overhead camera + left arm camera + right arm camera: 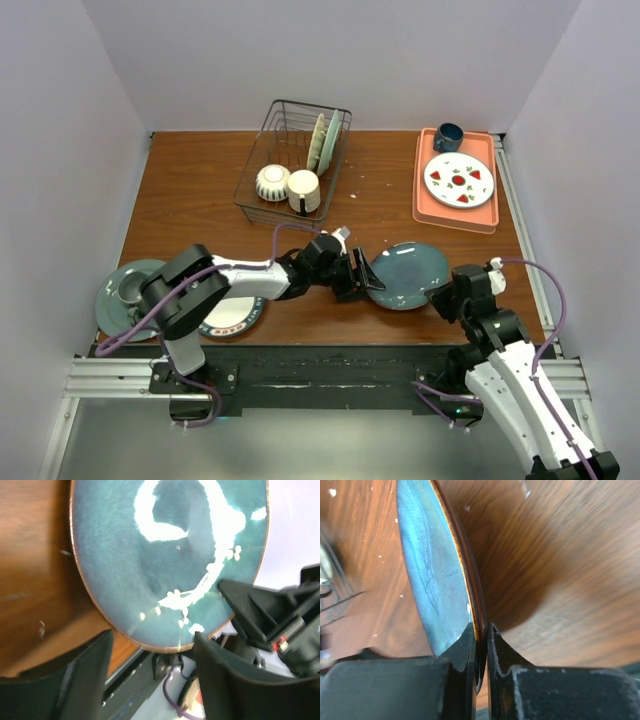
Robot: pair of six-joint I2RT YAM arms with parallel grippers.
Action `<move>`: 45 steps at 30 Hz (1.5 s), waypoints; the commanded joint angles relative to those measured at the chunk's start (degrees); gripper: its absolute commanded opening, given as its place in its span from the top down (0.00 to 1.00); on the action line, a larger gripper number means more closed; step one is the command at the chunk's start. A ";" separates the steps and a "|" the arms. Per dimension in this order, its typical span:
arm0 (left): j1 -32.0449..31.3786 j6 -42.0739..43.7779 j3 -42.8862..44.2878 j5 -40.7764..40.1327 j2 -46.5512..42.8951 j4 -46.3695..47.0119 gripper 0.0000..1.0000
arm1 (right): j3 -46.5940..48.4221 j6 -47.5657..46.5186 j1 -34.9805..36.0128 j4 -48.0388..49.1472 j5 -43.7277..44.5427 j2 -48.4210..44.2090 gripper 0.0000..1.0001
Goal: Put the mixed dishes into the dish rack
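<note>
A teal plate with a brown rim is tilted up off the table near the front middle. My right gripper is shut on its right rim; in the right wrist view the jaws pinch the plate's edge. My left gripper is open at the plate's left edge. In the left wrist view its fingers straddle the rim of the plate without clamping it. The wire dish rack at the back holds a striped bowl, a cream mug and upright plates.
An orange tray at the back right holds a watermelon-patterned plate and a dark blue mug. At the front left lie a teal plate with a cup and a white plate with a dark-blue rim, partly under my left arm.
</note>
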 commanded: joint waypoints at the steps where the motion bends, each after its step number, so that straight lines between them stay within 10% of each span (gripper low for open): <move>1: 0.52 16.86 5.71 -6.55 -8.33 -13.16 0.23 | 9.79 -5.84 0.06 0.69 5.47 -0.59 1.00; 13: 12.91 39.01 14.31 -26.60 -19.69 -33.18 0.13 | 20.43 -14.28 0.14 5.96 7.94 4.33 1.00; 22: 15.02 52.38 24.08 -27.32 -10.73 -27.38 0.43 | 24.30 -19.91 0.06 9.22 7.67 7.58 1.00; 40: 16.43 51.77 31.04 -25.14 4.31 -36.52 1.00 | 27.30 -21.23 0.14 8.86 7.49 7.67 1.00; 45: 13.71 51.34 30.15 -22.57 4.92 -35.99 1.00 | 27.56 -21.05 0.14 9.04 7.76 8.20 1.00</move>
